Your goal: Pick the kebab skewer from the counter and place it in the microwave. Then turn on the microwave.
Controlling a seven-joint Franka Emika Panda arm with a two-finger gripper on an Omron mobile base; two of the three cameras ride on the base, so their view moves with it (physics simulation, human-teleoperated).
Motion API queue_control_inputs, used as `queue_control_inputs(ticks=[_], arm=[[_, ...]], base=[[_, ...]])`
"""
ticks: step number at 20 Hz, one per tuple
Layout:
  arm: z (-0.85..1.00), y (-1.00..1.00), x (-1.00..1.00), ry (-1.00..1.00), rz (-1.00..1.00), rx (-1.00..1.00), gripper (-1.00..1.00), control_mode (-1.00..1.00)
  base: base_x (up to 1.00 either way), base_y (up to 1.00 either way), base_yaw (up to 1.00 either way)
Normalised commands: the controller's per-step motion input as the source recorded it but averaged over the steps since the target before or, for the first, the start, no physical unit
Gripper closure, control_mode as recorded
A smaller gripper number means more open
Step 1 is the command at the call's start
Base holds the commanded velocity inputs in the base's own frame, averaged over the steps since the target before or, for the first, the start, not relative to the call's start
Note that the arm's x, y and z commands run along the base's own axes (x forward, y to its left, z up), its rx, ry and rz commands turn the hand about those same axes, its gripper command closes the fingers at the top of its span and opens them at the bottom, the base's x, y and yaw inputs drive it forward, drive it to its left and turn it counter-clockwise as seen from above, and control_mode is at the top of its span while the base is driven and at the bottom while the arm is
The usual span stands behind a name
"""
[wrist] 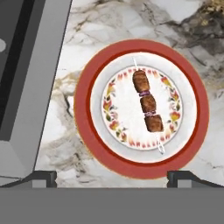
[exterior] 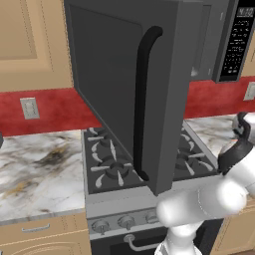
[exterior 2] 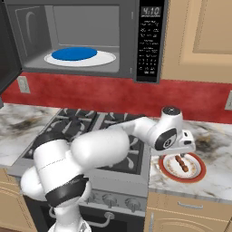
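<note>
Since the tips sit far apart at the view's bottom corners: the fingers (wrist: 43, 177) are spread wide with nothing between them.
Gripper: the gripper (wrist: 111, 177) hangs above the plate, looking straight down on it — apart from it, not touching.
Skewer: the kebab skewer (wrist: 147, 106) lies across the middle of the red-rimmed plate (wrist: 87, 131), three brown meat chunks on a thin stick, running roughly top to bottom in the hand view.
Plate's place: on the counter (exterior 2: 213, 181), just beside the right edge of the gas stove (exterior 2: 90, 122).
Microwave: the microwave (exterior 2: 149, 41) hangs above the stove with its door (exterior: 119, 89) swung open; a white turntable with a blue disc shows inside.
Step in hand: the reach for the skewer — not yet gripped.
Next move calls for: my guess, shifting slightly toward the skewer, lining the fingers across the stick, lowering straight down, and closing on the middle chunk.
</note>
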Motion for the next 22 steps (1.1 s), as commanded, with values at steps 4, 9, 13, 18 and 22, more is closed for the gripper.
queue_control_inputs(ticks=[4,9,13,18,22], arm=[[-0.27,-0.21,0.27,0.02,-0.02,0.00,-1.00,-1.00],[-0.21,-0.21,0.28,0.01,-0.01,0.02,-1.00,-1.00],[-0.20,-0.26,0.23,0.03,-0.01,0.02,-1.00,-1.00],[-0.20,-0.29,0.21,0.03,-0.01,0.03,-1.00,-1.00],[-0.18,-0.25,0.19,0.02,-0.01,0.03,-1.00,-1.00]], base=[[0.00,0.00,0.00],[0.00,0.00,0.00],[0.00,0.00,0.00],[0.00,0.00,0.00],[0.00,0.00,0.00]])
